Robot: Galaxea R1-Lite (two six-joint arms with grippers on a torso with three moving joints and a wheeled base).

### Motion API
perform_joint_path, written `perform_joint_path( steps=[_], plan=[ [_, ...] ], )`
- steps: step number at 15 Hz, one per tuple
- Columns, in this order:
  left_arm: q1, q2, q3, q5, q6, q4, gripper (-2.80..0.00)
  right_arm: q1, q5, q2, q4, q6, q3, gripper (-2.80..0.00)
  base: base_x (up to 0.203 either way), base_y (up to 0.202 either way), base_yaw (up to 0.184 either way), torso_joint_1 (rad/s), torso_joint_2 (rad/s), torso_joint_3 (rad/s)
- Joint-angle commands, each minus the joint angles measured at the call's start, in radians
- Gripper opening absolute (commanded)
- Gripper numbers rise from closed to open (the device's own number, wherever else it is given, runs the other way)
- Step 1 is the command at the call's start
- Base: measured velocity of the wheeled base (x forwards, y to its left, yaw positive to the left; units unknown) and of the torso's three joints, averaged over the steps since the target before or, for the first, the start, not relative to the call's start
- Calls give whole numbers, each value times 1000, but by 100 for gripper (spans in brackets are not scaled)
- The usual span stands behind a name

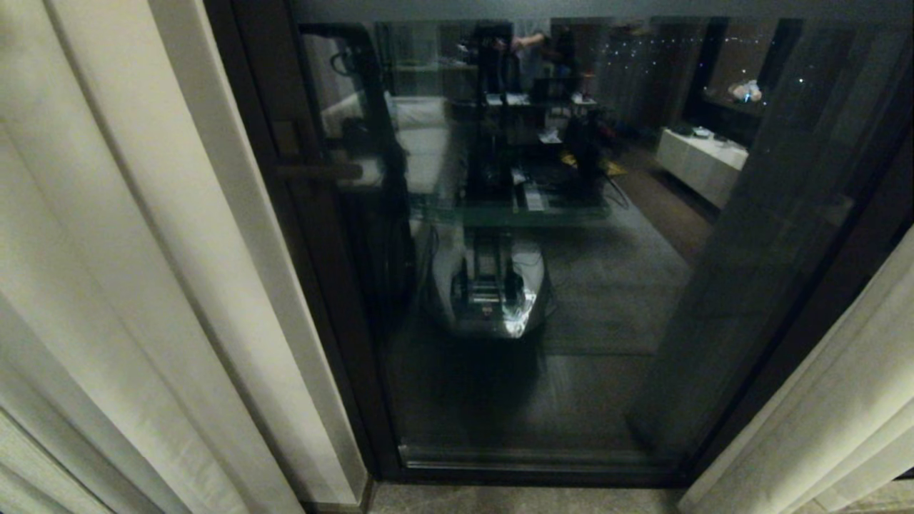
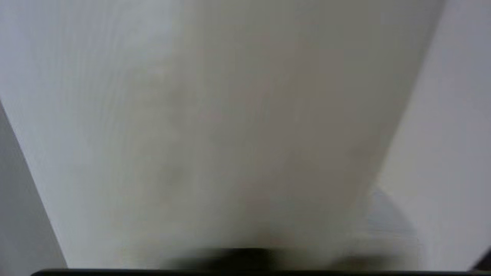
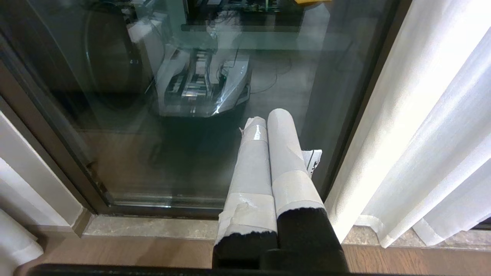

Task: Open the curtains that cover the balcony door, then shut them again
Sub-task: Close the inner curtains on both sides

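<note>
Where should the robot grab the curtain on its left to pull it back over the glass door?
Probably the left curtain's hemmed inner edge, beside the balcony door's dark frame. Come from the front and pinch that vertical edge sideways: it hangs free as a narrow fold, thinner than the bunched pleats behind.

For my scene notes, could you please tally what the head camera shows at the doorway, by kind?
Curtain panels: 2, one at the left, one at the right
Glass door: 1
Door handle: 1
Total: 4
</note>
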State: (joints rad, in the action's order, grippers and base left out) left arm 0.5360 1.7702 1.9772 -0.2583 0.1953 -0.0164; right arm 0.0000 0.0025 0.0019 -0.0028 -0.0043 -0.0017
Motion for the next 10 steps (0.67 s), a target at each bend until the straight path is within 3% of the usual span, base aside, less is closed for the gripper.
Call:
perform_joint_path(
  steps=[1, 10],
  plan=[
    [-19, -34, -3, 2, 1, 3, -280, 0, 1, 0, 0, 0, 0, -280, 0, 0, 0, 0, 0, 0],
    [-137, -200, -114, 11, 1, 5, -280, 0, 1, 0, 0, 0, 0, -280, 0, 0, 0, 0, 0, 0]
  ],
)
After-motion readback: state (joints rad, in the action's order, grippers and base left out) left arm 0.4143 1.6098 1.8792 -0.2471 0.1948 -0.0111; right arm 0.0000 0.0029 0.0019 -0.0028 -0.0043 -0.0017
